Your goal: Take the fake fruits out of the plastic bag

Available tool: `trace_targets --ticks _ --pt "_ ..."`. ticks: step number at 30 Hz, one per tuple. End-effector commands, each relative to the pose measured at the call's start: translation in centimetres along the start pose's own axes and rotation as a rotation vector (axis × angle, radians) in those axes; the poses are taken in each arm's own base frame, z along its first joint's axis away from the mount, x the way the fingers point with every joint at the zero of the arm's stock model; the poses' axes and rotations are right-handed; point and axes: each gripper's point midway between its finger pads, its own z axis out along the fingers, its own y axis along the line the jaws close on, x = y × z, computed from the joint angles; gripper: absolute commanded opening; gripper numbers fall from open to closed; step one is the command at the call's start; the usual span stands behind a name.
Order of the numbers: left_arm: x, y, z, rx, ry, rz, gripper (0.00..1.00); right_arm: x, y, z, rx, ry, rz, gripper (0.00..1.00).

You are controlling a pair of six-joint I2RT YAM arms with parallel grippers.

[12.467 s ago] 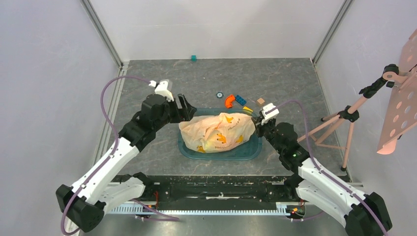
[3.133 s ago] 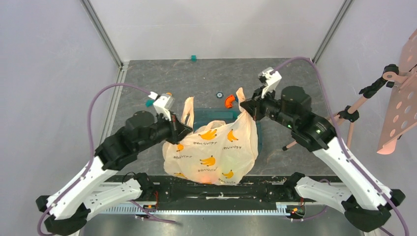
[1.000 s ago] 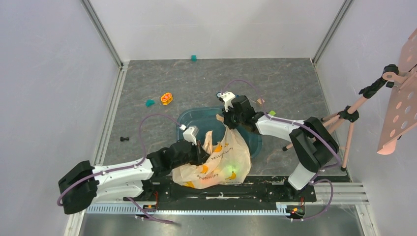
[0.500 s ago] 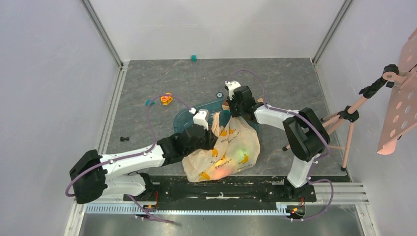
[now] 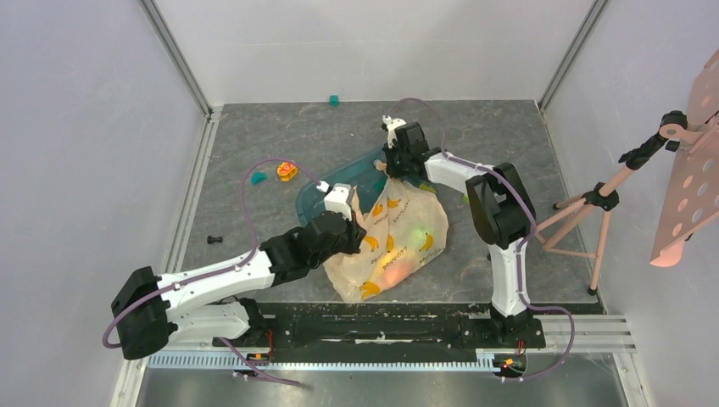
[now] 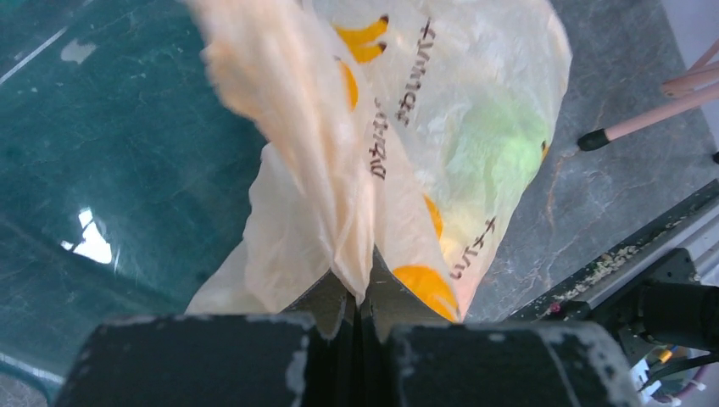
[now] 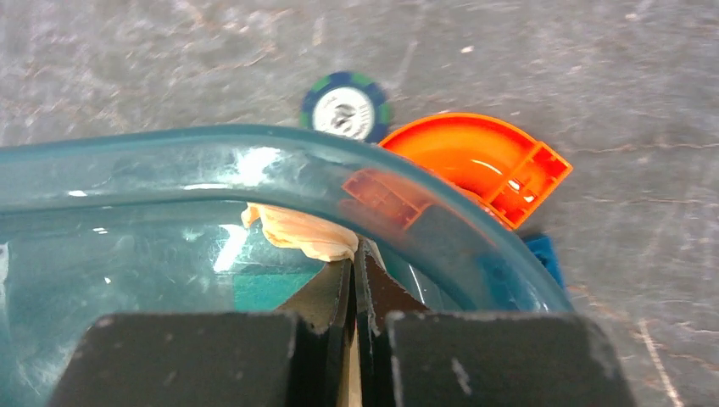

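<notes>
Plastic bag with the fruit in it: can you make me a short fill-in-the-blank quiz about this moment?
The plastic bag is printed with yellow ____.
The fake fruit showing through it in the left wrist view is ____.
The left claw and right claw are each shut on one of its ____.
The curved block outside the teal tub is ____.
Missing: bananas; green; handles; orange.

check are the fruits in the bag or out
In, as far as shows: a green fruit and a red-orange fruit glow through the bag; the other fruits cannot be told.
</notes>
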Motion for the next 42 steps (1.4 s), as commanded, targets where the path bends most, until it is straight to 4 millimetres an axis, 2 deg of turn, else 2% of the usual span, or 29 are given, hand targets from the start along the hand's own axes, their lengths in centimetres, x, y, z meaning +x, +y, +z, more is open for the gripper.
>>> trace_targets --ticks 1,5,10,11,14,17,20,21,22,25,28,32,38,42 --pt "-0.4 -2.1 -0.3 0.07 0.029 0.056 0.02 -1.8 -11.7 0.3 0.311 -0.054 0.109 0.0" --pt "-0.9 -2.7 0.1 0.075 0.026 0.074 0.02 -0.1 -16.6 -1.2 0.424 -0.03 0.218 0.0" --pt "-1.9 -3.5 0.3 0.09 0.016 0.092 0.02 3.3 -21.6 -4.8 0.571 -0.013 0.371 0.0" --pt "-2.0 -3.7 0.3 0.093 0.015 0.094 0.02 4.4 -22.5 -5.6 0.607 -0.005 0.41 0.0" --pt "-2.2 -4.3 0.3 0.114 0.018 0.092 0.02 7.4 -24.0 -8.4 0.681 0.011 0.5 0.0" --pt "-1.5 -4.4 0.4 0.128 0.039 0.083 0.02 10.0 -24.0 -10.9 0.709 0.002 0.548 0.0" --pt "0.2 -3.9 0.8 0.127 0.074 0.069 0.02 11.7 -22.5 -13.4 0.699 -0.036 0.569 0.0" --pt "0.9 -3.6 0.9 0.126 0.09 0.063 0.02 12.7 -21.6 -13.8 0.672 -0.044 0.58 0.0" --pt "1.7 -3.4 1.1 0.126 0.104 0.056 0.02 12.5 -20.7 -14.4 0.641 -0.075 0.581 0.0" --pt "4.5 -2.2 1.6 0.107 0.167 0.04 0.02 14.7 -18.2 -16.0 0.606 -0.085 0.582 0.0" --pt "7.3 -0.9 2.0 0.085 0.225 0.024 0.02 15.1 -15.6 -16.9 0.544 -0.118 0.562 0.0" --pt "9.8 0.6 2.8 0.045 0.266 0.012 0.02 15.2 -11.2 -17.0 0.448 -0.126 0.495 0.0" --pt "11.4 2.1 3.1 -0.015 0.292 -0.016 0.02 15.2 -3.8 -16.5 0.27 -0.138 0.429 0.0" --pt "11.3 3.1 3.4 -0.066 0.264 -0.036 0.02 15.3 -1.5 -15.2 0.179 -0.14 0.411 0.0"
